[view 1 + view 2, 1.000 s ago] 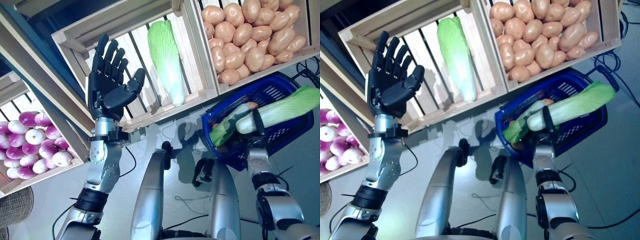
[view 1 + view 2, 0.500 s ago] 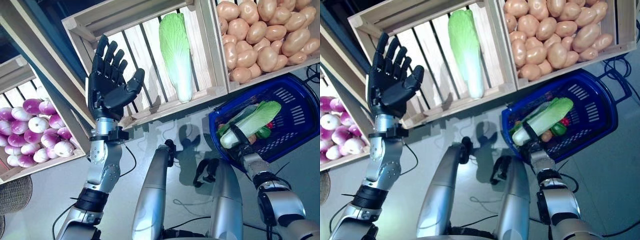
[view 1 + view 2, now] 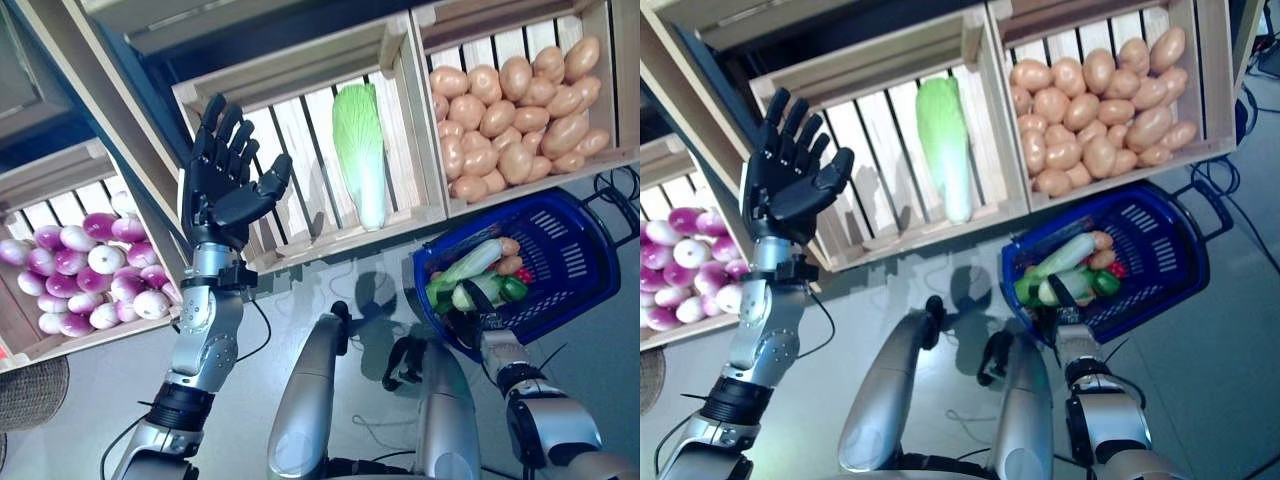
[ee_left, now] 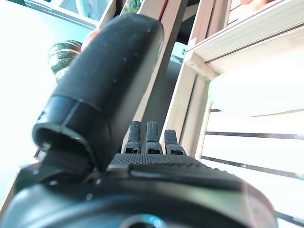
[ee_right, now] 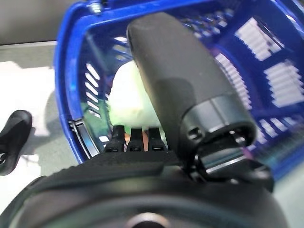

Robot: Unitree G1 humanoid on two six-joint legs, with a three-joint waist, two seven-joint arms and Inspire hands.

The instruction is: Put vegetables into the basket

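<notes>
The blue basket (image 3: 590, 290) stands on the floor below the wooden stand. My right hand (image 3: 480, 320) is at its near rim, opening to let go of the pale stalk end of a napa cabbage (image 3: 488, 287) that lies low inside the basket; the cabbage also shows past the fingers in the right wrist view (image 5: 128, 95). A long pale green vegetable (image 3: 468, 265), orange ones (image 3: 510, 262) and a small red one (image 3: 524, 275) lie beside it. My left hand (image 3: 222, 190) is raised, open and empty, in front of the middle crate's left part (image 4: 142, 161).
The slanted wooden stand (image 3: 300, 250) with its crates runs across the back, its front edge just above the basket. A woven basket (image 3: 25, 395) stands on the floor at the far left. Grey floor lies right of the blue basket.
My right hand has lowered the napa cabbage from above the basket down into it. The camera has shifted. The left hand has kept its raised pose.
</notes>
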